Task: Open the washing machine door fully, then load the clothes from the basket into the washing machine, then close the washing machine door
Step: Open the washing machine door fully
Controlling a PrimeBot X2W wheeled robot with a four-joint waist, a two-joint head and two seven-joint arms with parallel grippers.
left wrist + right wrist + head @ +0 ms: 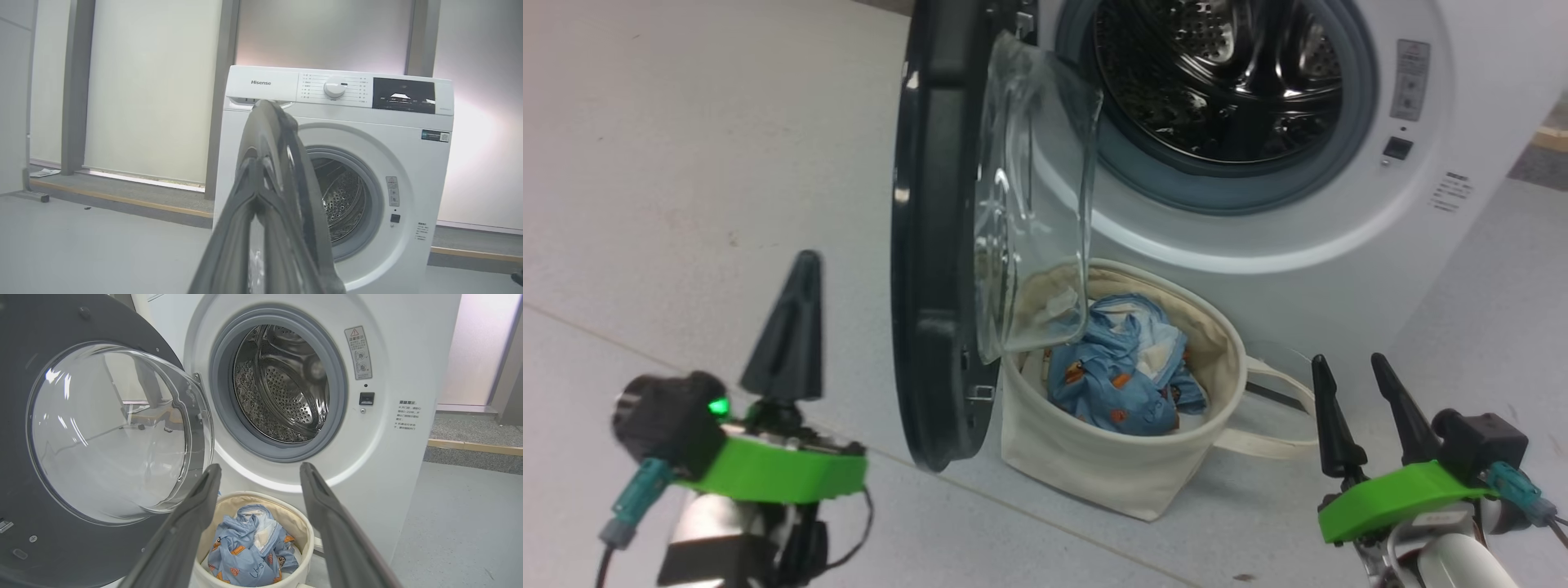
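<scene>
The door (931, 245) is standing wide open, edge-on to the head camera, its glass bowl (1029, 204) hanging over the basket (1094, 465). The basket is sitting on the floor (686, 163) just in front of the machine (1462, 98), below the drum (1225, 73), and the clothes (1119, 367), a light blue bundle with orange prints, are lying inside it. The left tool (803, 282) is hovering left of the door, pressed together on nothing. The right tool (1347, 363) is hovering right of the basket, spread wide, holding nothing
</scene>
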